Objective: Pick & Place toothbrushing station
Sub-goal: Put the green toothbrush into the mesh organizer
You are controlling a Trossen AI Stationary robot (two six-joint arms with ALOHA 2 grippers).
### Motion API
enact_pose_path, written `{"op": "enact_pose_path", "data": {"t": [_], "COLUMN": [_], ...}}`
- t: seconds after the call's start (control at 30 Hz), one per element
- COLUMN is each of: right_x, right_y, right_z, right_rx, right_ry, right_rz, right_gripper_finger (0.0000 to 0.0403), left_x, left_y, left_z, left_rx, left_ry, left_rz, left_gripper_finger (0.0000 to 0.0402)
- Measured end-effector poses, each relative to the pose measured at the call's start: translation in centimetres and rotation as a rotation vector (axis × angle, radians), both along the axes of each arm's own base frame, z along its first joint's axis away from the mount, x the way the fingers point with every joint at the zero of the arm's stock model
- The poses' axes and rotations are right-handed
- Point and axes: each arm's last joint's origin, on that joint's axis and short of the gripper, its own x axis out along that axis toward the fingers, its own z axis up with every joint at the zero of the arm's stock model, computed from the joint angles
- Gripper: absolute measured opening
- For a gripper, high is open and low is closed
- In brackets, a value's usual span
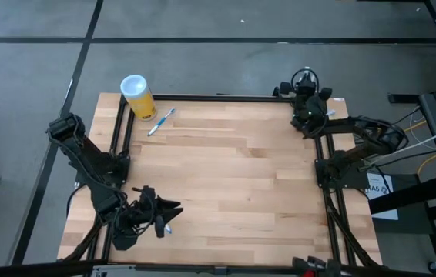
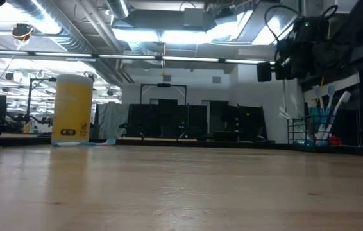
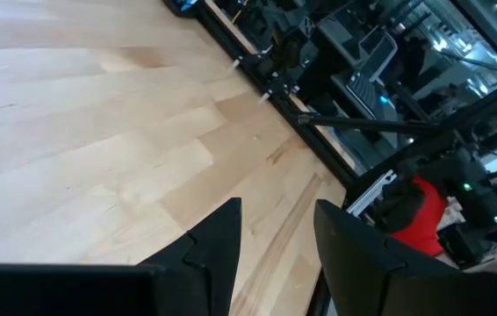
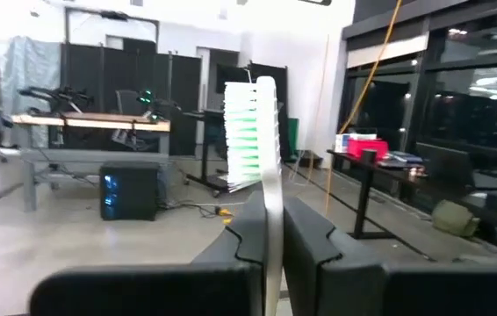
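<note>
With right fingers (image 4: 273, 230) clenched on a white toothbrush (image 4: 262, 167) at 1 o'clock, we keep it upright; left fingers (image 3: 277, 233) released, idle at 7.

A white-handled toothbrush with green and white bristles (image 4: 250, 132) stands between the dark right pincer's (image 4: 270, 230) fingers. Far from it, a yellow cylindrical cup with white lid (image 1: 137, 96) adjoins a blue-and-white toothbrush (image 1: 161, 121) on the pale wooden table (image 1: 233, 185).

The counter (image 1: 233, 177) is pale wood in jointed planks, smooth with a soft sheen, framed by matt black metal rails (image 1: 122, 131). The yellow cup (image 1: 139, 95) looks like glossy plastic, though it may be coated paper. The toothbrush (image 4: 259, 132) is white plastic with green-tipped bristles.
</note>
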Motion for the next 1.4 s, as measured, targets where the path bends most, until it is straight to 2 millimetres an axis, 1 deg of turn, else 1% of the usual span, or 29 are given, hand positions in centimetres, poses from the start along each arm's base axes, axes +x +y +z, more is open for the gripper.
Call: {"op": "enact_pose_path", "data": {"t": [0.23, 0.53, 0.8, 0.93, 1.2, 1.4], "right_x": [-0.7, -1.2, -1.2, -1.1, -0.4, 0.1], "right_y": [-2.1, -3.2, -3.3, -3.3, -2.5, -2.1], "right_z": [-0.5, -1.3, -1.7, -2.3, -2.9, -3.4], "right_rx": [0.016, 0.052, 0.085, 0.124, 0.159, 0.192], "right_ry": [0.030, 0.051, 0.053, 0.050, 0.026, 0.044], "right_rz": [-0.058, -0.081, -0.104, -0.119, -0.134, -0.124], "right_gripper_finger": [0.0016, 0.0016, 0.0016, 0.0016, 0.0016, 0.0016], "left_x": [0.0, 0.0, -0.2, -0.4, -0.8, -1.2], "left_y": [0.0, 0.1, 0.1, -0.1, -0.4, -0.7], "left_z": [0.0, -0.1, -0.2, -0.2, -0.2, -0.2], "left_rx": [-0.004, -0.012, -0.019, -0.019, -0.016, -0.010], "left_ry": [-0.002, -0.001, 0.005, 0.005, 0.001, -0.007], "left_rz": [0.001, 0.009, 0.010, 0.004, -0.012, -0.020], "left_gripper_finger": [0.0141, 0.0141, 0.0141, 0.0141, 0.0141, 0.0141]}}
